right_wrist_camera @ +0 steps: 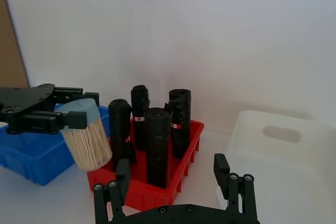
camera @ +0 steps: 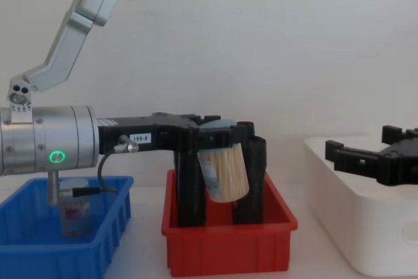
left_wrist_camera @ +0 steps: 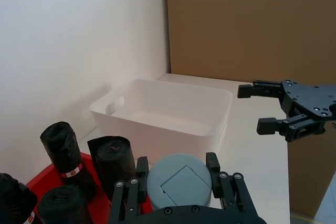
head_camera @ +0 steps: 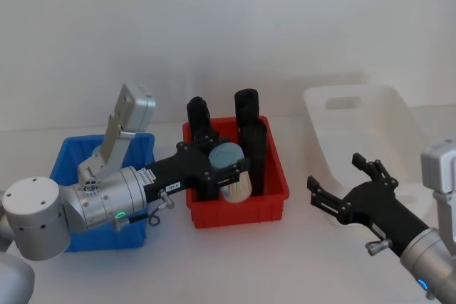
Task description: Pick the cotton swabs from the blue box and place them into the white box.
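a small white tag (camera: 140, 138) on the left gripper (camera: 222, 136) body seems to read 199-8.

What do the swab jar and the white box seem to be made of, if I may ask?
Cotton swabs jar, in the left hand: apparently clear plastic, sticks visible through it, matte blue lid. White box: probably smooth moulded plastic, rounded corners.

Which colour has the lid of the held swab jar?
Pale blue lid, best in the left wrist view.

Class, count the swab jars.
2 jars: one in the left gripper above the red bin, one in the blue box; the arm may hide more. Right gripper hovers by the white box.
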